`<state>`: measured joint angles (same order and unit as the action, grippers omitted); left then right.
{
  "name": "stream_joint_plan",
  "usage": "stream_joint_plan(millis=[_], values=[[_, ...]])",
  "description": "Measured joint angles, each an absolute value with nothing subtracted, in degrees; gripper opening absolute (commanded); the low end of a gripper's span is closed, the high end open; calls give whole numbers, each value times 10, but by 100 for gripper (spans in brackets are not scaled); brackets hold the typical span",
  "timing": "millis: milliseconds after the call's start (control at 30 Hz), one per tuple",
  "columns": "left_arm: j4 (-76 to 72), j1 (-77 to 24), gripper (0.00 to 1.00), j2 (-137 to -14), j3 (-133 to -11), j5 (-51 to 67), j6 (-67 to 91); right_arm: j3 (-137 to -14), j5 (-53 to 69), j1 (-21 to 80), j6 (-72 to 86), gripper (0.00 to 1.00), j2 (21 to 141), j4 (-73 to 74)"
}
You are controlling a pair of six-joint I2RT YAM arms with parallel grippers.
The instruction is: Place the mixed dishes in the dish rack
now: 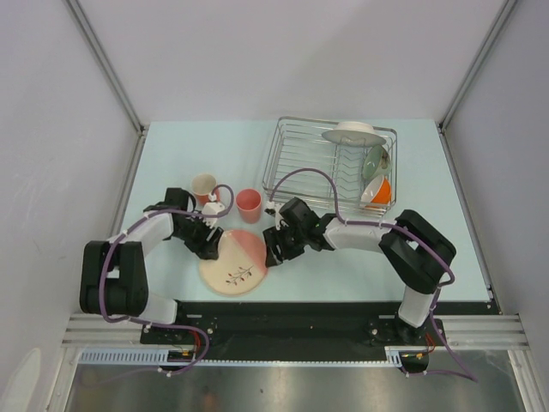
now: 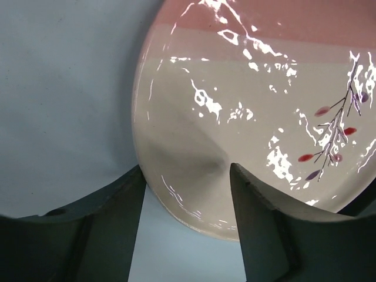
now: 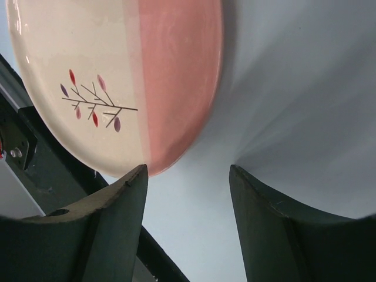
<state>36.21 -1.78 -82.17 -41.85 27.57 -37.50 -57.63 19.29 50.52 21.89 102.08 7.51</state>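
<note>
The cream-and-pink plate [image 1: 233, 262] lies flat off the dish rack's [image 1: 287, 159] near-left corner, flanked by the left gripper [image 1: 209, 246] and right gripper [image 1: 274, 252], both spread open at opposite rims (gripping nothing yet), probably to raise it edgewise.

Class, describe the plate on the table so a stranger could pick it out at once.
Start at the wire dish rack at the far right, then come nearer, past the pink cup. The plate lies flat between the left pincer and right pincer: the only dish that's cream with a pink band and a leaf sprig.
</note>
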Motion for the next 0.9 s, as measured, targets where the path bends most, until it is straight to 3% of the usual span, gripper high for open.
stream_joint_plan(millis=[267,500,567,900], values=[[375,-15,41,-856,-437,314,-382,-576,222,505,220,61,1039,35],[394,-15,6,-877,-456,321,-396,-577,248,495,229,58,1050,18],[402,-15,0,-883,-465,321,-396,-577,257,490,234,57,1052,16],[409,-61,0,-884,-486,323,-388,-568,292,469,251,49,1061,-5]])
